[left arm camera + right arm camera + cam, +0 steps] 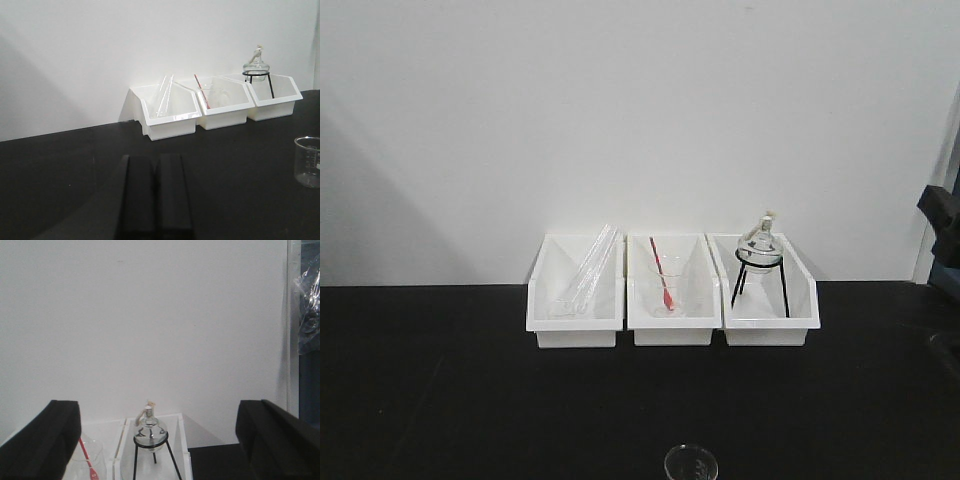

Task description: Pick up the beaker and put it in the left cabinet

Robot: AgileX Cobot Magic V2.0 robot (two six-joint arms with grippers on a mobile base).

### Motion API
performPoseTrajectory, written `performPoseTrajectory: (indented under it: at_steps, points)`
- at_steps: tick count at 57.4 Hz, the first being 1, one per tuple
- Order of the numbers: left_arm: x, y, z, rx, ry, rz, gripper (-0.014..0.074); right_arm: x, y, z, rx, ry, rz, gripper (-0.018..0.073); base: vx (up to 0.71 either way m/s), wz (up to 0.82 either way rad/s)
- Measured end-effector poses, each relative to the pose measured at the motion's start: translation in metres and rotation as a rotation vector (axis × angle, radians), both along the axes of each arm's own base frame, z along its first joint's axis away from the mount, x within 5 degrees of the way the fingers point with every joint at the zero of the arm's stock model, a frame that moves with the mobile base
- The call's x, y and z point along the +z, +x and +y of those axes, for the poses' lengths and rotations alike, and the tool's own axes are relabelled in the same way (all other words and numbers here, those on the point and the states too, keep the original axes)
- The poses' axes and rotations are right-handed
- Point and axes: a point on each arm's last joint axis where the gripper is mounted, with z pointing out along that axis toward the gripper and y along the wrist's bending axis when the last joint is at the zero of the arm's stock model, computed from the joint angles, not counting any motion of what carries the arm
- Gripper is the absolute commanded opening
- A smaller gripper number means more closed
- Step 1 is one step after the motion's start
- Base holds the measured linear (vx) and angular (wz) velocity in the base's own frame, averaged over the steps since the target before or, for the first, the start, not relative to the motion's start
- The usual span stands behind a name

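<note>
The beaker (691, 463), a small clear glass cylinder with faint printed marks, stands on the black counter (440, 400) at the bottom edge of the front view. In the left wrist view the beaker (308, 161) is at the far right, well right of my left gripper (155, 159). That gripper's black fingers are shut together over the counter with nothing between them. My right gripper (158, 415) is open wide, its fingers (45, 440) framing the white bins, and the beaker does not show there. The left cabinet is the left one of the white bins.
Three white bins (672, 335) stand in a row against the white wall. They hold glass tubes (585, 275), a cone-shaped glass with a red stirrer (665, 285), and a round flask on a black tripod (760, 250). A dark object (942, 215) is at the right edge.
</note>
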Motion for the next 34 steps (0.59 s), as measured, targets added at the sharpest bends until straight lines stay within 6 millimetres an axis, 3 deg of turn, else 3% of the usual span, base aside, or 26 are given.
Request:
performPoseTrajectory:
  at_steps: [10,21,27,34]
  points:
    - [0.000,0.000,0.000,0.000,0.000,0.000,0.0001,-0.010,0.010,0.006,0.040,-0.070,0.029,0.0682,0.00,0.00]
    - [0.000,0.000,0.000,0.000,0.000,0.000,0.0001,-0.041,0.028,0.041,0.209,-0.238,0.113,0.0617,0.00,0.00]
    - [0.000,0.000,0.000,0.000,0.000,0.000,0.0001,-0.074,0.028,0.062,0.320,-0.261,0.148,0.0586,0.00,0.00]
    - [0.000,0.000,0.000,0.000,0.000,0.000,0.0001,-0.131,0.012,0.069,0.414,-0.226,0.240,0.0570,0.00,0.00]
